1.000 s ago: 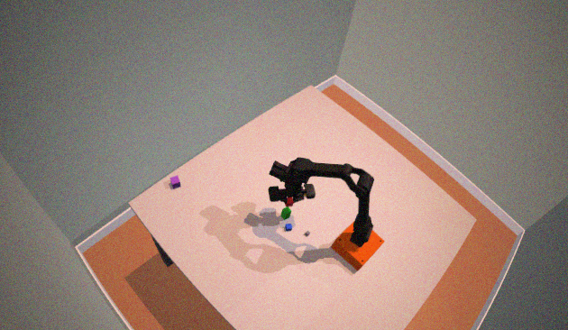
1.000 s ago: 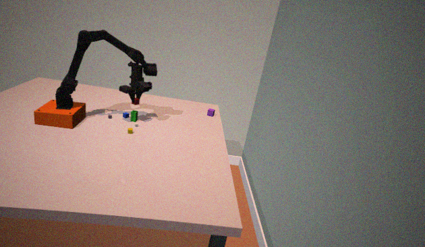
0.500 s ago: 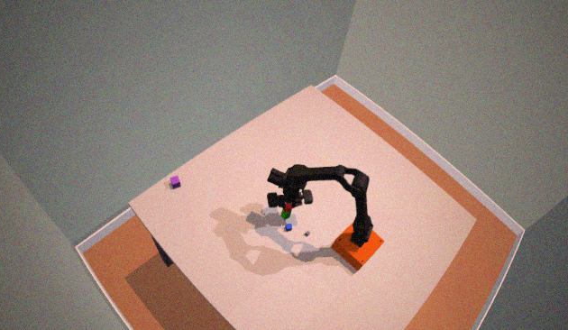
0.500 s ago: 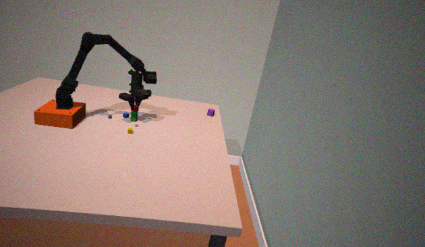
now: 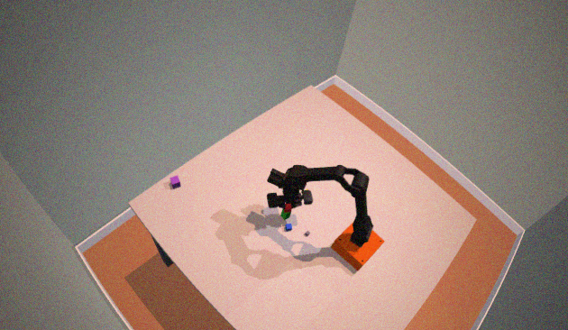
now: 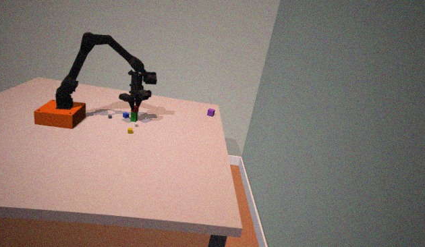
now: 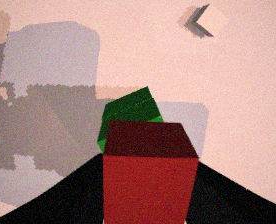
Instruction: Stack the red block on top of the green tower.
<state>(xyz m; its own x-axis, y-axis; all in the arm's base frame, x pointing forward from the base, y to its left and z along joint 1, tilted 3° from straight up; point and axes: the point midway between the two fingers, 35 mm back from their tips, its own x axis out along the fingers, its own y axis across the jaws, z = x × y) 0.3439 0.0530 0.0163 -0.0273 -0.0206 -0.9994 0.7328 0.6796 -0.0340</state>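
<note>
The red block (image 5: 288,207) (image 6: 135,108) (image 7: 150,190) is between the fingertips of my gripper (image 5: 288,206) (image 6: 135,107) (image 7: 143,165), which is shut on it. The green tower (image 5: 285,215) (image 6: 133,117) (image 7: 131,111) stands upright on the table, directly below the red block. In the exterior view the block's underside is at or just above the tower's top; whether they touch I cannot tell. In the wrist view the tower shows behind the red block, turned relative to it and partly hidden by it.
A blue block (image 5: 288,227) (image 6: 125,115) lies close beside the tower. A yellow block (image 6: 130,131) and a small pale piece (image 6: 136,125) (image 7: 201,21) lie near it too. A small grey piece (image 5: 306,233) (image 6: 110,116) lies toward the orange base (image 5: 367,248) (image 6: 54,118). A purple block (image 5: 175,182) (image 6: 210,112) is near the table edge.
</note>
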